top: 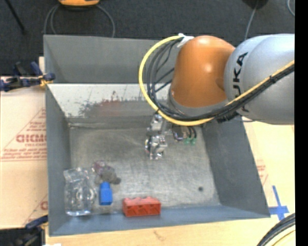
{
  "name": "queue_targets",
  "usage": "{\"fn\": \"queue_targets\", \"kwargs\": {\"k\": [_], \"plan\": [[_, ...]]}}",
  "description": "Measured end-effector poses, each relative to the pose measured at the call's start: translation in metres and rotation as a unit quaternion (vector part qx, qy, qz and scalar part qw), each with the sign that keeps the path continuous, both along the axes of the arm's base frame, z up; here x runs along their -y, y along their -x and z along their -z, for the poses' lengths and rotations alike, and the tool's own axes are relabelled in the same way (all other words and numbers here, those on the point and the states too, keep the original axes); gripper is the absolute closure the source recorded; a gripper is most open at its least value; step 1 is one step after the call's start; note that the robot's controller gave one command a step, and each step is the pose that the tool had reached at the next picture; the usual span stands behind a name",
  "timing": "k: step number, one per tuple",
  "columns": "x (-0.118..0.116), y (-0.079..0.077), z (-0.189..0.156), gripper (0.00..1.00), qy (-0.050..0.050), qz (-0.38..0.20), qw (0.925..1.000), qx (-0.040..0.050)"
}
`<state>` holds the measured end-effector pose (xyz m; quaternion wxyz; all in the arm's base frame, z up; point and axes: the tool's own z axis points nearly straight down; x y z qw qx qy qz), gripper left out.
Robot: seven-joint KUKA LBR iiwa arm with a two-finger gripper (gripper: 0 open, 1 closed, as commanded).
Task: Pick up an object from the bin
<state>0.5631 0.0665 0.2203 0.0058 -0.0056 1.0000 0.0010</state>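
While the hand [155,146] hangs mid-bin [113,147], whether it is spread cannot be told

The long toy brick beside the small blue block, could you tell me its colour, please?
The brick is red, seen in the camera view.
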Motion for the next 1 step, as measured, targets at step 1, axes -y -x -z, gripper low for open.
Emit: {"fn": "queue_targets", "kwargs": {"k": [1], "plan": [[0.0263, 0.0129, 0.0464, 1.0, 0.001, 0.072, 0.9974, -0.0064]]}}
